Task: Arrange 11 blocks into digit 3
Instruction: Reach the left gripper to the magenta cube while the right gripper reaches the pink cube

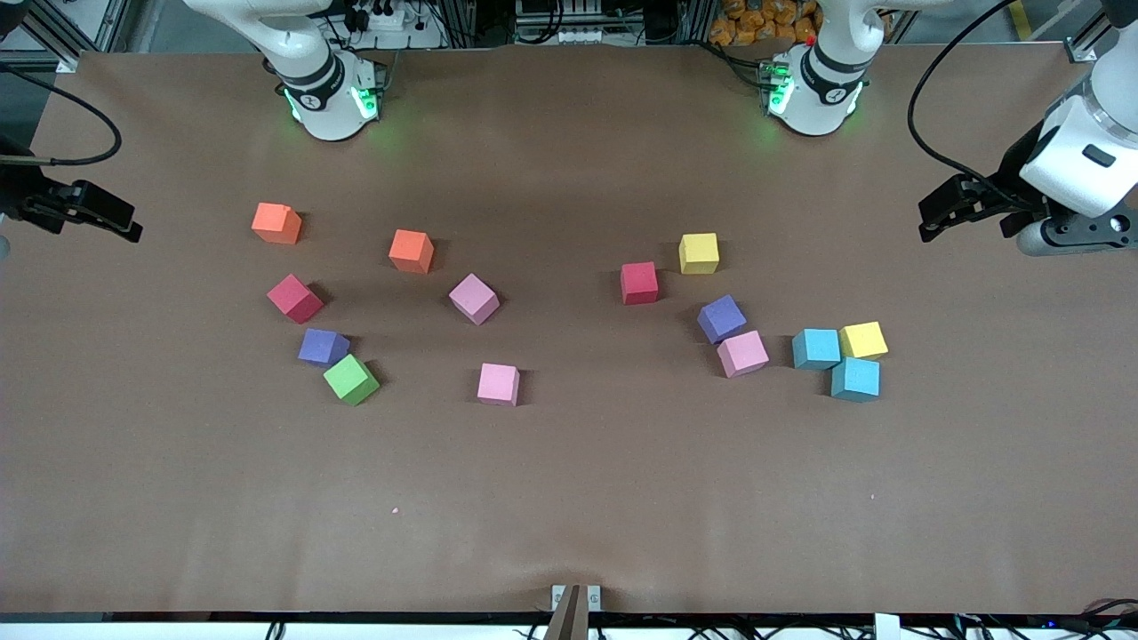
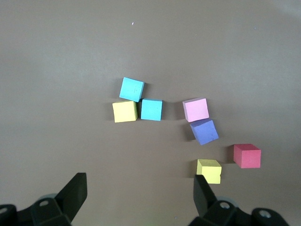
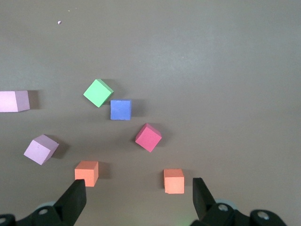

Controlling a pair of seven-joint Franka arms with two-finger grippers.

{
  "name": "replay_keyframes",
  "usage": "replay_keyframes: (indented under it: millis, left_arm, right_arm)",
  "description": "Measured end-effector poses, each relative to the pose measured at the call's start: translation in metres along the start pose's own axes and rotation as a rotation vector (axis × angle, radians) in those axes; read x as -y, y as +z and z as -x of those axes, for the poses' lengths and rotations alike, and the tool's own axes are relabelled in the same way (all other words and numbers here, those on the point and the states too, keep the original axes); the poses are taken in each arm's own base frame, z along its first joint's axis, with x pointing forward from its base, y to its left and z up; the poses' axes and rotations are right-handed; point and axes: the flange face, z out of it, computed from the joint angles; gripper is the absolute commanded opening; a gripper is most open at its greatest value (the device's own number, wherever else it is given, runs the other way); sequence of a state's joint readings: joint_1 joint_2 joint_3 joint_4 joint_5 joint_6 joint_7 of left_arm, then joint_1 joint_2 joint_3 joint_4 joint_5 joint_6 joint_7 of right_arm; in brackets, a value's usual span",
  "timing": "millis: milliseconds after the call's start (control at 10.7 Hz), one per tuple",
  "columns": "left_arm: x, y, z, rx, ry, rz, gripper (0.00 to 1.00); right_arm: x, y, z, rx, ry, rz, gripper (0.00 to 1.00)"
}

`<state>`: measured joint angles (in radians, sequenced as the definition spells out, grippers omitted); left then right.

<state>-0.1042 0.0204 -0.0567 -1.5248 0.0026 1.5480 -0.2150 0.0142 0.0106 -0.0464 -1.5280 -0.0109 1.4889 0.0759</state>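
Brown table (image 1: 569, 498) fills my view, both arms waiting at its ends. My left gripper (image 2: 136, 197) hangs wide open and empty at the left arm's end, my right gripper (image 3: 136, 197) the same at the other end. Blocks (image 1: 475, 298) lie scattered in two loose groups on the table, with no digit formed

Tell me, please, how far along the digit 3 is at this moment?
Nothing looks done: the blocks lie scattered, none forming a bar. Three just touch toward the left arm's end: two light blue blocks and a yellow block. Nothing is in hand: the left gripper and right gripper wait with jaws open and empty at the table's ends. Left: gathering eleven blocks, such as the green block, into the figure.
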Motion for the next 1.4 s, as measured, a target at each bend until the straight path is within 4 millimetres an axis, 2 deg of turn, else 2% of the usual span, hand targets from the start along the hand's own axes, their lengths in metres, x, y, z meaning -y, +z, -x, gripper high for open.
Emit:
replay_keyframes:
  millis: [186, 466, 559, 653, 839, 1026, 1305, 1399]
  left_arm:
    - [0.0, -0.001, 0.0, -0.001, 0.0, 0.0, 1.0]
    - [-0.002, 0.003, 0.001, 0.009, 0.005, -0.002, 1.0]
    - [-0.008, 0.009, 0.003, 0.022, 0.007, -0.003, 1.0]
    - [-0.021, 0.021, 0.005, 0.046, 0.001, -0.007, 1.0]
    - [-0.07, 0.059, 0.009, 0.087, -0.029, -0.014, 1.0]
    - [-0.127, 0.109, 0.016, 0.105, -0.092, -0.001, 1.0]
    - [-0.221, 0.191, 0.04, 0.147, -0.133, -0.028, 1.0]
    - [-0.241, 0.217, 0.046, 0.152, -0.166, -0.035, 1.0]
  right_arm:
    - [-0.009, -0.002, -0.001, -0.005, -0.002, -0.002, 1.0]
    - [-0.007, -0.001, 0.0, -0.004, -0.007, -0.004, 1.0]
    - [-0.006, -0.001, 0.0, -0.003, -0.008, -0.004, 1.0]
    - [-0.005, -0.001, 0.0, -0.003, -0.01, -0.005, 1.0]
    - [-0.004, 0.0, 0.001, 0.007, -0.015, -0.005, 1.0]
    - [-0.002, 0.002, 0.001, 0.014, -0.02, -0.02, 1.0]
    - [0.001, 0.015, 0.0, 0.037, -0.024, -0.043, 1.0]
    - [0.004, 0.022, -0.001, 0.04, -0.029, -0.046, 1.0]
